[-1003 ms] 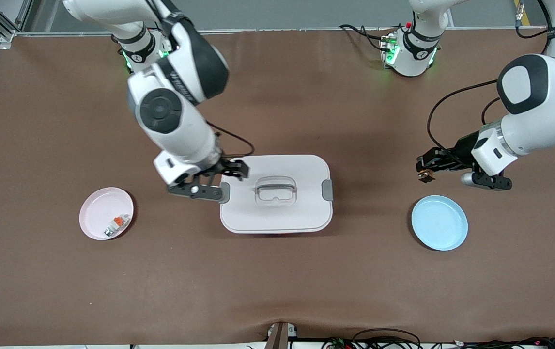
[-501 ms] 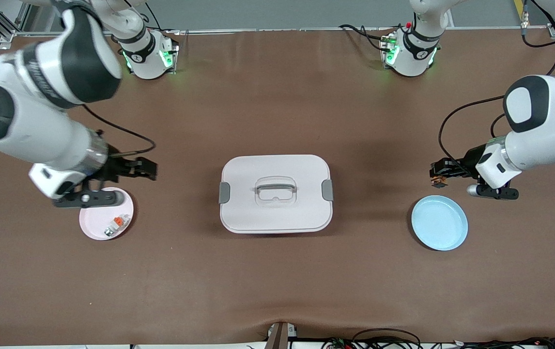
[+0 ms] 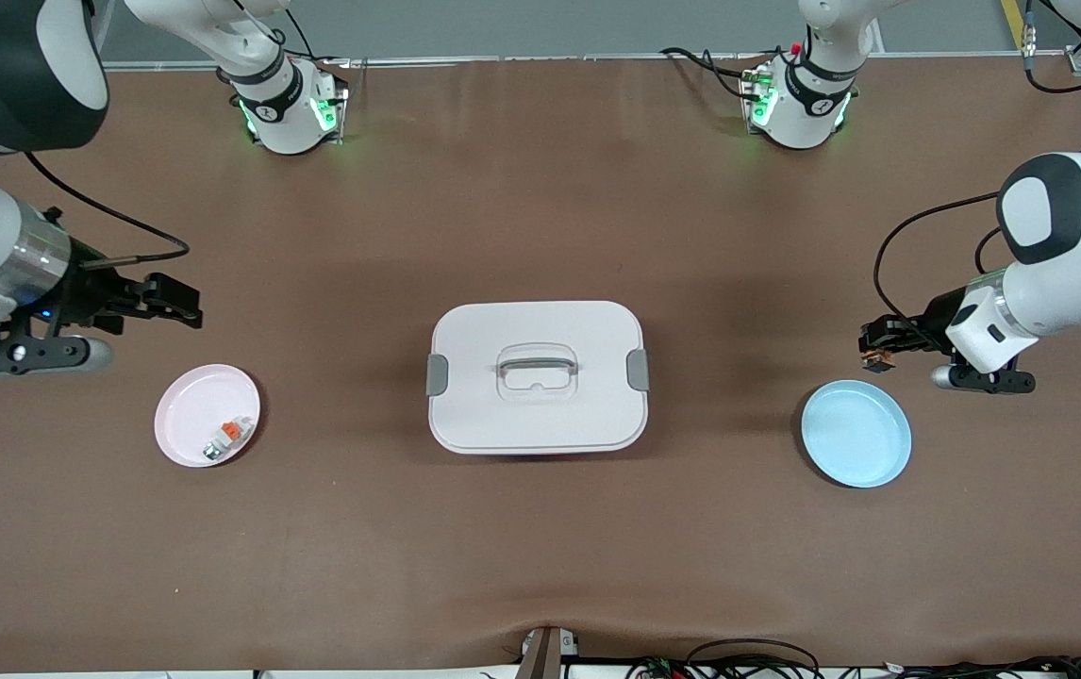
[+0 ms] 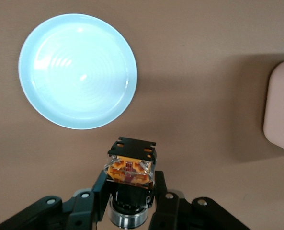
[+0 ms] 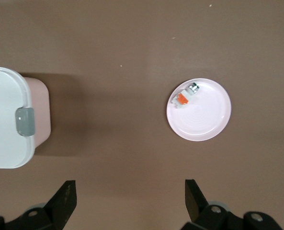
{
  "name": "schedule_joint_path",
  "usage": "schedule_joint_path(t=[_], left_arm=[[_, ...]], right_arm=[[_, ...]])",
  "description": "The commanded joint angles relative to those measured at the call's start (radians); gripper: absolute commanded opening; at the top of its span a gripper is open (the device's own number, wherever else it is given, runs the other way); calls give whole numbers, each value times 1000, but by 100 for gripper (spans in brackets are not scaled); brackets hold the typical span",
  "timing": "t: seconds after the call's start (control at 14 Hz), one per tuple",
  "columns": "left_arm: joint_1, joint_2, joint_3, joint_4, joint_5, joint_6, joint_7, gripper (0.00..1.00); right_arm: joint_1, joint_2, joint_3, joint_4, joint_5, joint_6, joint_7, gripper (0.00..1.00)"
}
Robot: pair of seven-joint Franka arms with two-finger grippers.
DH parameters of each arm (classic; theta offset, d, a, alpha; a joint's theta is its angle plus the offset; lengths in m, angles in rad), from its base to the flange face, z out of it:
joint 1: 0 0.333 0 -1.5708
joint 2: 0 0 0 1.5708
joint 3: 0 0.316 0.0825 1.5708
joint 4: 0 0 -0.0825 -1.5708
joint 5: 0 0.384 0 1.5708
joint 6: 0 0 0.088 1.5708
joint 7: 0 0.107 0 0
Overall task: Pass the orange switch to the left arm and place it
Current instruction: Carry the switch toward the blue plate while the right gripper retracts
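Across the front view, a smooth white rounded-rectangle box (image 3: 537, 377) sits mid-table; the left gripper (image 3: 877, 347) clamps the orange switch (image 3: 873, 356) over brown matte table (image 3: 540, 547) beside a glossy round blue plate (image 3: 856, 433). Left wrist view: the blocky switch's orange face (image 4: 130, 171) points toward the camera. Right wrist view: the right gripper (image 5: 130, 201) spreads wide near a pink plate (image 5: 199, 109).

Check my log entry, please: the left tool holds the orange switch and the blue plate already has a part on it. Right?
Partly. The left tool does hold the orange switch, but the blue plate is bare, as the left wrist view shows.
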Motion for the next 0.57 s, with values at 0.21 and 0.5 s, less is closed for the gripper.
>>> schedule_joint_path(t=[0.21,0.5], left_arm=[[-1,17,-8,21,173,16,-145,0],[-2,15,-8,20,182,17,-244,0]], right_arm=[[-77,-26,21,-30,-41,24,-8,100],[-153,-40,21,-31,-40,44,-27,100]])
